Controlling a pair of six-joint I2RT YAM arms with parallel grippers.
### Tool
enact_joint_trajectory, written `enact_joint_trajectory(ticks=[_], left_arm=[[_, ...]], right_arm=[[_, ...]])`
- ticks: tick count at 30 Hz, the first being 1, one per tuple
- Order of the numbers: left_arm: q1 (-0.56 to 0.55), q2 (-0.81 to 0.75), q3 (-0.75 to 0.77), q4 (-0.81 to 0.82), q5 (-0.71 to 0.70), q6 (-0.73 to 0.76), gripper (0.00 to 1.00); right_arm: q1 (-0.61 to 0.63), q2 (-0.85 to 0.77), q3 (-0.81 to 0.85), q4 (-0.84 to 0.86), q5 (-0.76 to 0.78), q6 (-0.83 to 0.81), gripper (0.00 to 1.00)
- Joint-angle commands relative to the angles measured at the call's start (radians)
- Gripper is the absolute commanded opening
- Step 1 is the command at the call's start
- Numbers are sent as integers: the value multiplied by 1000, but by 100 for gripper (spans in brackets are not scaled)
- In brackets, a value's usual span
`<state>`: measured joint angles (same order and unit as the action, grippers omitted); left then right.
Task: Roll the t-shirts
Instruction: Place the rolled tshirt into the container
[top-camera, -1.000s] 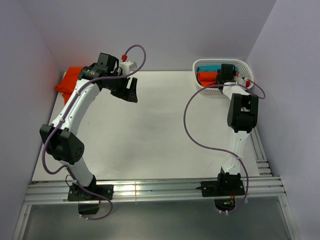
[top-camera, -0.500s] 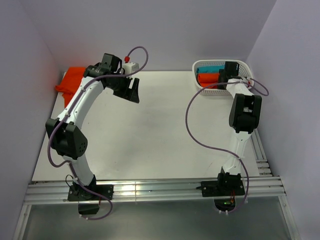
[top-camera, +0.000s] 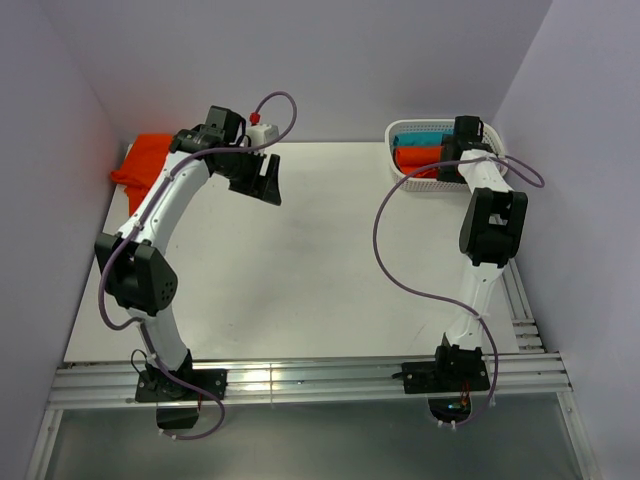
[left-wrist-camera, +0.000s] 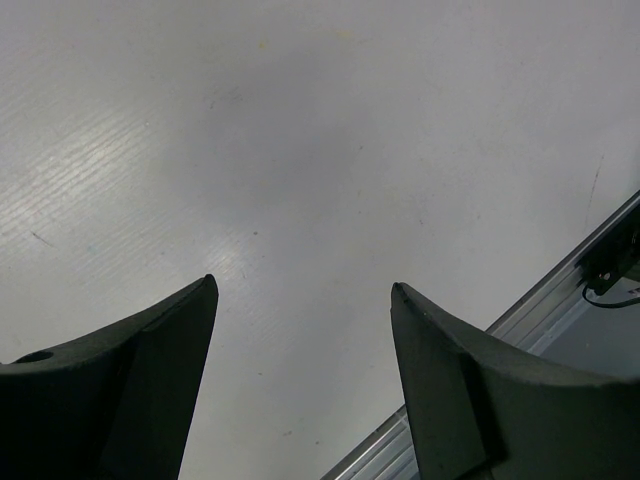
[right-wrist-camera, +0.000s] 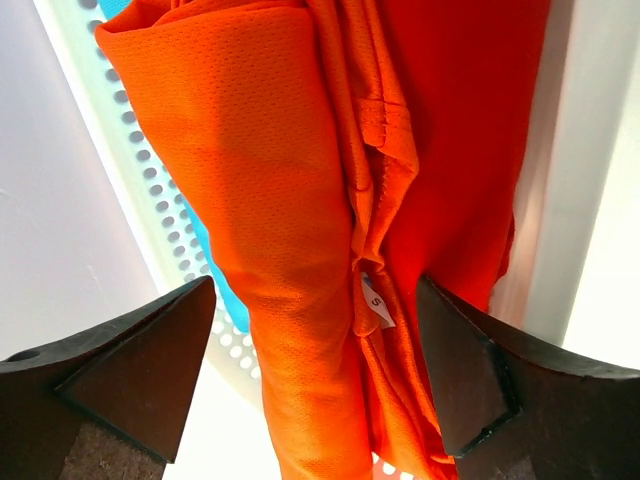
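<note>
Orange t-shirts just beneath right hand

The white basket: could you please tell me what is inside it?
A rolled orange t-shirt and something blue beside it. The right gripper, open above, and the fabric hide the floor of the basket.

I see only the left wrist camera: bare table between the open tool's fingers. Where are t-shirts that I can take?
Observer: A heap of orange t-shirts lies at the far left corner of the table.
Operator: Where is the right tool?
Observer: The right tool hangs open over the white basket, at the far right corner.
Operator: Is the basket filled?
Observer: Yes, a rolled orange t-shirt lies in it, beside a blue cloth.
</note>
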<state>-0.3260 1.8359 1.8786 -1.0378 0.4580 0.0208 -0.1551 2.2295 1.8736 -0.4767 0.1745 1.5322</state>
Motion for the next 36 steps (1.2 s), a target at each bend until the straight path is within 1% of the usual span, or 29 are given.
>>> enact_joint_trajectory(ticks=[1,13,17,19,23,26,27,29,30,36], left_arm=[[2,10,50,-4,31,-13,75],[2,40,83,-39,22,-13,75],[2,40,76,-41,21,-13,75],[2,37,67,-39,16,-48,75],[2,42,60,-38,2,-44,74],[2,45,53,-36,-2,-38,74],[2,45,53,-38,-4,-36,74],[2,49,51,-34,-7,-35,74],[2,48,51,-37,-10,-32,74],[4,56,66,-42,-5,-32,74]], right_arm=[[-9,-22,10,-129,5,-12,89],[-11,-123,-57,-148,-21,-43,89],[-14,-143,-71,-154,-39,-63,88],[-14,-157,-82,-151,-41,-73,86],[-14,-185,-117,-123,-55,-84,82],[-15,-191,-142,-66,-70,-99,72],[-15,-186,-142,-48,-84,-106,66],[-15,-183,-143,-30,-107,-113,60],[-15,-182,-142,-25,-121,-113,59],[-14,-205,-162,-16,-118,-126,59]])
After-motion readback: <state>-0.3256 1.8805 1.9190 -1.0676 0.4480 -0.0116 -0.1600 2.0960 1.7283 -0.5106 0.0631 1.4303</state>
